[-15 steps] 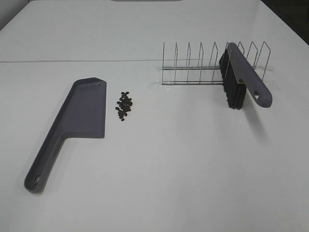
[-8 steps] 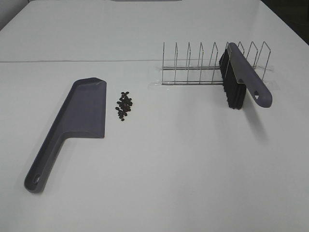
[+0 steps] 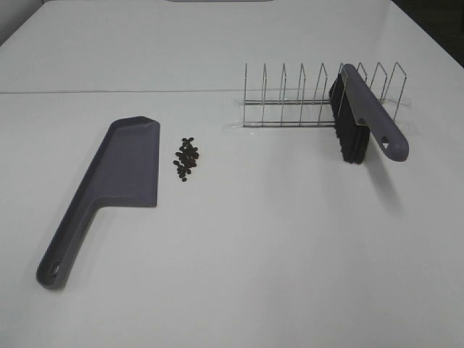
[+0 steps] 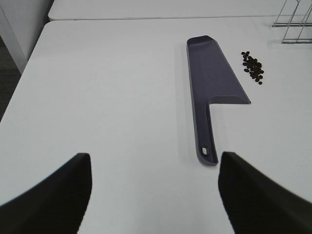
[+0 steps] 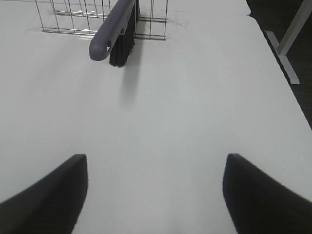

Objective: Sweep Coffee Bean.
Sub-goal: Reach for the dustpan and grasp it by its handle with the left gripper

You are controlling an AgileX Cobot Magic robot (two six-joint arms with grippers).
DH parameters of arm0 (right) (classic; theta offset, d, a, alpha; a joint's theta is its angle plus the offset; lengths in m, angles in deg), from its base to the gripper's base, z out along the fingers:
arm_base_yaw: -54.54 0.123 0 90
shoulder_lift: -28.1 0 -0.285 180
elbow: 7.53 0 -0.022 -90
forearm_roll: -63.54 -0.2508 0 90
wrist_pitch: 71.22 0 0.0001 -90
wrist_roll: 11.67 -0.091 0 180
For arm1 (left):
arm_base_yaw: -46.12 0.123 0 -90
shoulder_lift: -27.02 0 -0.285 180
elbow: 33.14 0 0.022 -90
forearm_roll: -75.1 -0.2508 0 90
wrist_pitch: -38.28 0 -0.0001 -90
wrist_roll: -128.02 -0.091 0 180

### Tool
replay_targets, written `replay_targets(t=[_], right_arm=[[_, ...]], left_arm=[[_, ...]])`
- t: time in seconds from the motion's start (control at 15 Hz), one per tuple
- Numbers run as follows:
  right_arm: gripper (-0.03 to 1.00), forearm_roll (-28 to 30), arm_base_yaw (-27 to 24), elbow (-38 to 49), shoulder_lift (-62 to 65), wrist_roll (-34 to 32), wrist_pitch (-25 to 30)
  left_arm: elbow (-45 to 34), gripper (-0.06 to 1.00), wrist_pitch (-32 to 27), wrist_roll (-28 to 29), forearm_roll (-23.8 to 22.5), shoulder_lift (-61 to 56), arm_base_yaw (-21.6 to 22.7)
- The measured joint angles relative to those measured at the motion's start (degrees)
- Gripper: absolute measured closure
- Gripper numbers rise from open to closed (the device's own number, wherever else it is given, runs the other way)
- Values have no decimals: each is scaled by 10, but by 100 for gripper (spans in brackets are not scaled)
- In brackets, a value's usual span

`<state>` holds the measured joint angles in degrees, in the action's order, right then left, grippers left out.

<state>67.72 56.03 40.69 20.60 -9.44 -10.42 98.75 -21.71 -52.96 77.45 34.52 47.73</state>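
A small cluster of dark coffee beans [image 3: 187, 159] lies on the white table just right of a purple-grey dustpan [image 3: 116, 181]. Both also show in the left wrist view: the beans [image 4: 253, 67] and the dustpan [image 4: 212, 83]. A purple brush with black bristles [image 3: 362, 122] stands in a wire rack [image 3: 304, 94] at the back right; it also shows in the right wrist view [image 5: 114, 31]. My left gripper [image 4: 153, 195] is open and empty, well short of the dustpan handle. My right gripper [image 5: 156, 195] is open and empty, well short of the brush. Neither gripper shows in the exterior view.
The wire rack [image 5: 73, 14] is held to the table with clear tape. A seam between two table tops [image 3: 109, 91] runs across the back. The table's right edge [image 5: 278, 73] drops to dark floor with a white leg; its left edge [image 4: 29, 63] is near a wall.
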Motion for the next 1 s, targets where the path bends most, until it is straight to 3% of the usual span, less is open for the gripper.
replay_targets(t=[0.53,0.73,1.0], right_arm=[[22,0,0,0,0,0,0],[22,0,0,0,0,0,0],[22,0,0,0,0,0,0]], left_arm=[[0,25,0,0,10,15,0],[9,25,18,14,5,91,0],[37,25,101,34,5,260,0]])
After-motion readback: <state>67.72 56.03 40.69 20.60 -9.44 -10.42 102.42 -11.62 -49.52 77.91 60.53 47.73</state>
